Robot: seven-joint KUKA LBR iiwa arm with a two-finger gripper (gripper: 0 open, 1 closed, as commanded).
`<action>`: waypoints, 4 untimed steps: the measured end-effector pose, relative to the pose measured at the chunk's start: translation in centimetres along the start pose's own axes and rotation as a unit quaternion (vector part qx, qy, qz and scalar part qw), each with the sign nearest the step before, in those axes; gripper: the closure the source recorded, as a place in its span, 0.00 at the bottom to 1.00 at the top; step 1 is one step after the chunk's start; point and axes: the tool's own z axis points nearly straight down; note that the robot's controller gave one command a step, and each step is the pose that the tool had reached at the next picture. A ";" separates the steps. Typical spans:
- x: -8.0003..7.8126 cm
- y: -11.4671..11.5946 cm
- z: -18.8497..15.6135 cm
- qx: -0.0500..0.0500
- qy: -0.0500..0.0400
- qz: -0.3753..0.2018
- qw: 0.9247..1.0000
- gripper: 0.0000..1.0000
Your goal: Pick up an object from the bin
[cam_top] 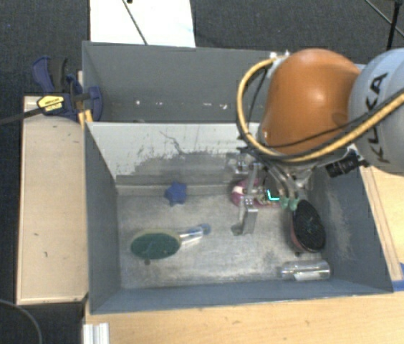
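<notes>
Hanging pincer [254, 217] half hides a pink object [237, 190].

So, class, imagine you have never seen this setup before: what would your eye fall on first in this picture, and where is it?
The arm's big orange cover dominates the upper right, with the gripper hanging below it over the middle of the grey metal bin. Next come the green round-headed tool with a clear handle at the front left of the floor and the dark oval object on the right.
</notes>
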 end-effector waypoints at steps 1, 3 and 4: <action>2.3 5.8 17.7 0.000 0.001 0.007 1.000 0.00; 2.7 11.0 17.3 -0.001 -0.004 0.057 0.998 1.00; -1.7 11.5 2.9 -0.002 -0.008 0.047 0.999 1.00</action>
